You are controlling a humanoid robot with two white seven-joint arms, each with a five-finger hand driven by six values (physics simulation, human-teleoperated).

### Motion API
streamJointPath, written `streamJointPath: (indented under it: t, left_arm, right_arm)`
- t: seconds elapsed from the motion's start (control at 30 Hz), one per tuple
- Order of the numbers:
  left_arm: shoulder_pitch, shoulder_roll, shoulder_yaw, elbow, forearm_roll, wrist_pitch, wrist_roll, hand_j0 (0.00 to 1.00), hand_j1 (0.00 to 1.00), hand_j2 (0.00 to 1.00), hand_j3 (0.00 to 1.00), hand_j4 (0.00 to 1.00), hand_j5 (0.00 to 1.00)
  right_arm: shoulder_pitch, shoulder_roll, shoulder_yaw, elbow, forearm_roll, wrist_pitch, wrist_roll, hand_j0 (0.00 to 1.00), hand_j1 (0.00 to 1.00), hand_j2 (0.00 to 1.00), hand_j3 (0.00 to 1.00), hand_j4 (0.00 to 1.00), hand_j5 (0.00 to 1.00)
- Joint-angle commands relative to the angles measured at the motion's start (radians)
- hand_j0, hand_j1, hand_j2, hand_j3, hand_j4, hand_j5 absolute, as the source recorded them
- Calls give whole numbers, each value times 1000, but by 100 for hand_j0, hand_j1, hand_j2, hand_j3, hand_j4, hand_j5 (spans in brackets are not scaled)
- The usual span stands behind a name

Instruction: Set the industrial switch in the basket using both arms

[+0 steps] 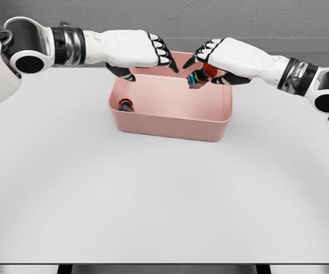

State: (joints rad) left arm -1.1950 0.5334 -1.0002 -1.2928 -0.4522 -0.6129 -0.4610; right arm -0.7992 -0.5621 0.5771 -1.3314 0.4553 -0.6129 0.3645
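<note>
left arm [50, 48]: white, glossy shell, dark joint bands; comes in over the basket's left rear corner.
left hand [144, 54]: above the basket's back-left rim, fingers curled down with dark tips, nothing in them that I can see.
basket [170, 117]: pink, rectangular, smooth matte plastic, rounded corners, shallow walls; sits on the table, far half.
small part [125, 105]: red and dark bit inside the basket, against its left wall; too small to name.
switch [197, 76]: dark body with red cap and coloured wires, above the basket's right rear, not yet down on its floor as far as I can tell.
right hand [210, 60]: over the basket's back-right rim, fingers pinched on the switch.
right arm [301, 77]: white, same build, reaches in past the basket's right side.
table [153, 200]: flat, pale grey, matte.
step: release into the basket, likely. Lower the switch inside the walls before opening; keep fingertips off the rim so the light basket doesn't slide; left hand should stay clear.
</note>
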Motion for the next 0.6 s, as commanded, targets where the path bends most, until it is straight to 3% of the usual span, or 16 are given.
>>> streamJointPath:
  t: [0.0, 0.07, 0.2, 0.33, 0.4, 0.47, 0.5, 0.57]
  left_arm:
    - [-3, -4, 9, -2, 20, 2, 1, 91, 91, 91, 91, 91, 91]
    - [-23, 10, 9, -2, 92, 2, 2, 100, 100, 100, 100, 100, 100]
    - [-6, 146, -3, 4, 395, 2, 2, 100, 100, 100, 100, 100, 100]
    - [101, 215, 6, -2, 428, 2, 2, 100, 100, 100, 100, 100, 100]
    - [149, 295, 8, 9, 567, 2, 2, 100, 100, 100, 100, 100, 100]
    - [193, 324, 8, 79, 650, 2, 2, 100, 100, 100, 100, 100, 100]
    - [213, 321, 5, 177, 679, 2, 2, 100, 100, 100, 100, 100, 100]
    - [275, 304, -3, 221, 704, 2, 2, 100, 100, 100, 100, 100, 100]
  right_arm:
    - [0, -1, -2, 0, -7, 2, -1, 95, 95, 95, 95, 95, 95]
    - [0, -1, -3, 1, -7, 2, -1, 97, 97, 97, 97, 97, 97]
    - [-3, -2, -6, 31, -7, 2, -1, 100, 100, 100, 100, 100, 100]
    - [-8, -2, -8, 64, -7, 2, -1, 100, 100, 100, 100, 100, 100]
    - [-11, -5, -11, 95, -12, 2, -1, 100, 100, 100, 100, 100, 100]
    - [-9, -15, -13, 103, -15, 2, -1, 100, 100, 100, 100, 100, 100]
    - [-8, -28, -22, 133, -17, 2, -1, 100, 100, 100, 100, 100, 100]
    - [6, -70, -63, 141, -17, 2, -2, 100, 100, 100, 100, 100, 100]
